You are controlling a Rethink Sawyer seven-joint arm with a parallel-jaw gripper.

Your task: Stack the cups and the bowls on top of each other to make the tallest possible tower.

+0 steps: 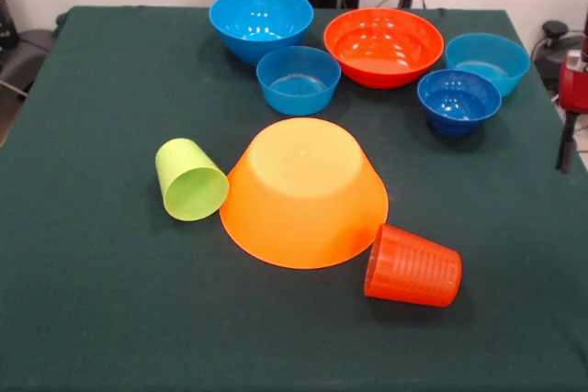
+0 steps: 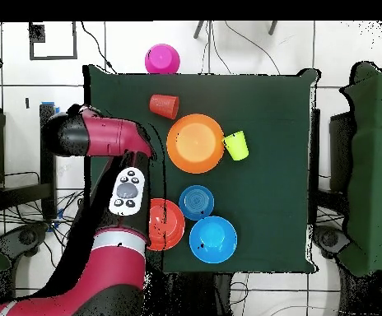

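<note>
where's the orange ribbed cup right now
In the front view the orange ribbed cup lies on its side at the near right, touching the rim of the upside-down large orange bowl.

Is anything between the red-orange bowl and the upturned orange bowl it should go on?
Nothing sits directly between the red-orange bowl and the upturned orange bowl, whose top is bare. A small blue bowl stands close beside that path.

A: What's on the green-clothed table point(image 1: 92, 300)?

B: Mid-table, the light-orange bowl point(image 1: 303, 192) upside down; the green cup point(image 1: 190, 180) lies at its left, the orange cup point(image 1: 413, 266) near-right.

A: And farther back?

B: Four blue bowls point(image 1: 261, 21) and a red-orange bowl point(image 1: 383, 46), all upright.
</note>
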